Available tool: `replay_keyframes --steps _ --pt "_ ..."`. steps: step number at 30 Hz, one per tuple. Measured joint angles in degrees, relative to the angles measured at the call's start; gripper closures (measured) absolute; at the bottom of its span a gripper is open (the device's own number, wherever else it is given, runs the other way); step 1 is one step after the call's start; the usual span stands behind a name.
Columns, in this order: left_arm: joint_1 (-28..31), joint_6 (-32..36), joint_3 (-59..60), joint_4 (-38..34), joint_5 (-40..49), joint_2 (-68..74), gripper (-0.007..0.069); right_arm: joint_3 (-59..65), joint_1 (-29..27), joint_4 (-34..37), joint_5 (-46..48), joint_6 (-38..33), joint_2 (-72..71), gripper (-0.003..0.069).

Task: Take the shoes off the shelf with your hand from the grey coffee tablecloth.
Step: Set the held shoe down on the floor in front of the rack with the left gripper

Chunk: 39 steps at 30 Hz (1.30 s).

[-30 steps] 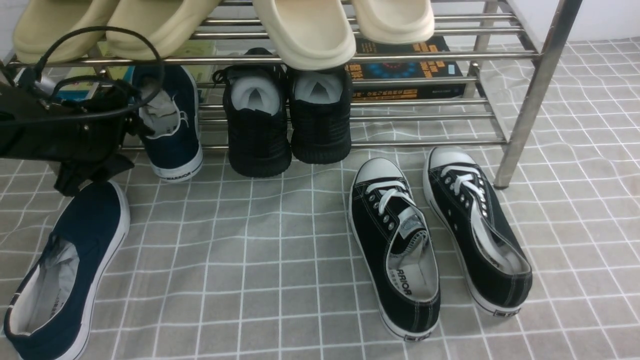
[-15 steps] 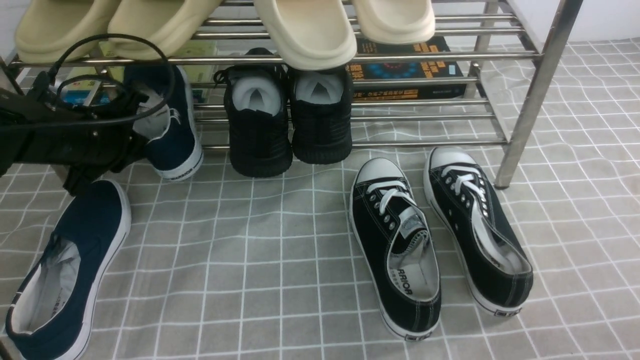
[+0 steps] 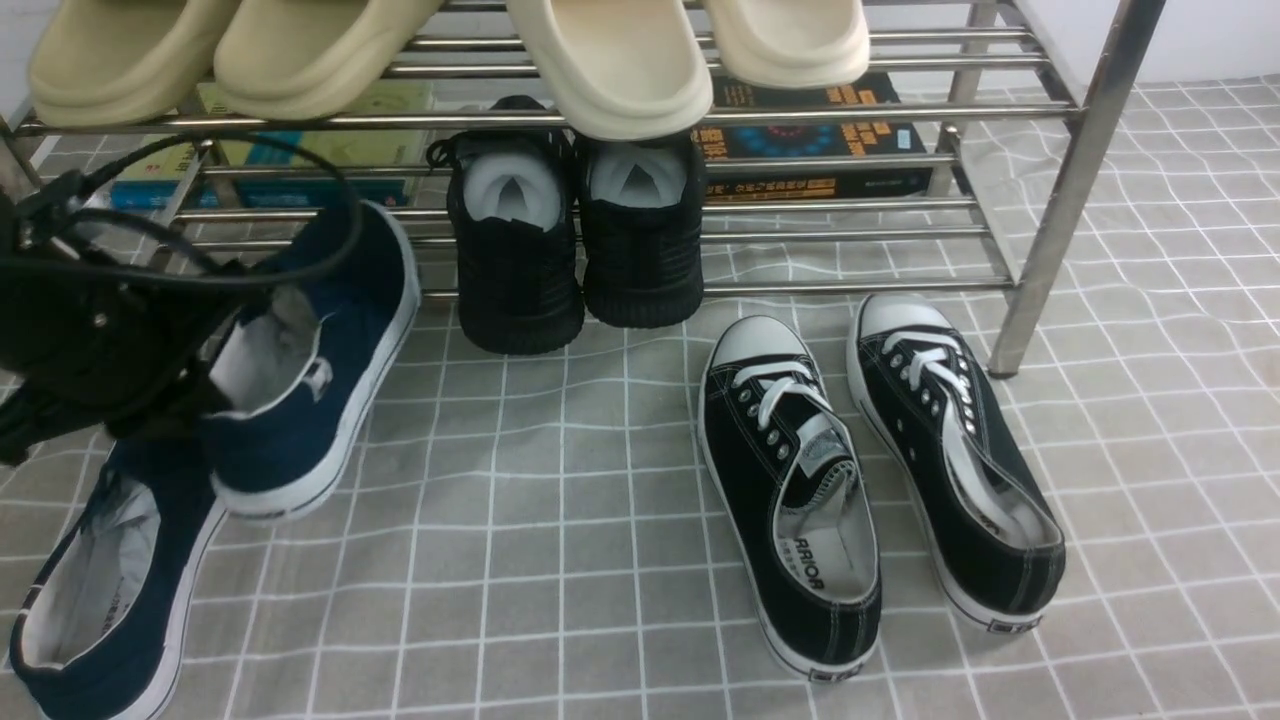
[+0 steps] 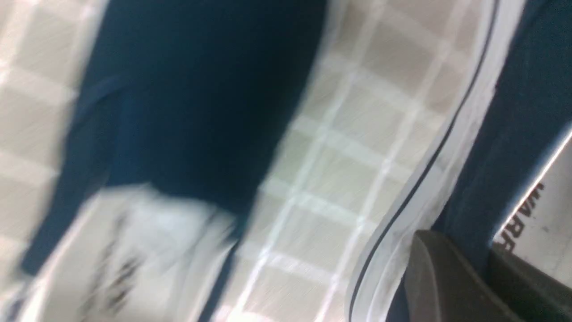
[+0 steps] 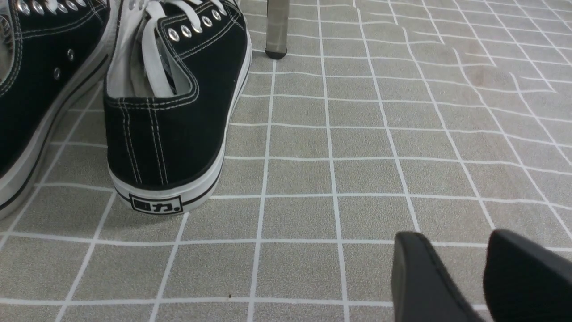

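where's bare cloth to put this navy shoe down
Widest bare cloth: between the lying navy shoe and the lace-up sneakers, in front of the mesh sneakers. Also free right of the lace-up pair, in front of the shelf leg. Crowded at far left around the held navy shoe.

Black left hand [image 3: 195, 375] grips navy canvas slip-on shoe [image 3: 320, 350] at its collar, tilted before shiny steel tube shelf [image 3: 1060, 190]; second navy slip-on [image 3: 110, 590] lies on grey grid-cloth surface [image 3: 560, 560].
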Motion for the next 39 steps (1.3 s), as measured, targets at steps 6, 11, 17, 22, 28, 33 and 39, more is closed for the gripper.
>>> replay_keyframes --steps 6,11,17,22,28,33,39 --pt "-1.42 -1.51 6.66 2.16 1.05 -4.01 0.0593 0.0 0.0 0.0 0.0 0.0 0.0 0.042" --pt "-3.66 -3.56 12.53 2.37 -2.87 -4.23 0.0593 0.0 0.0 0.0 0.0 0.0 0.0 0.042" --pt "-4.02 -4.57 16.67 2.37 -5.56 -4.23 0.0593 0.0 0.0 0.0 0.0 0.0 0.0 0.042" --pt "-4.15 -4.63 17.21 2.62 -4.16 -4.23 0.0593 0.0 0.0 0.0 -0.05 0.0 0.0 0.042" --pt "-4.21 -4.57 17.25 2.68 -4.4 -4.23 0.0591 0.0 0.0 0.0 -0.05 0.0 0.0 0.042" --pt "-4.21 -1.83 17.25 2.62 -4.27 -4.23 0.0547 0.0 0.0 0.0 -0.05 0.0 0.0 0.042" --pt "-4.21 -0.21 17.25 2.62 -3.74 -4.6 0.0391 0.0 0.0 0.0 -0.05 0.0 0.0 0.042"
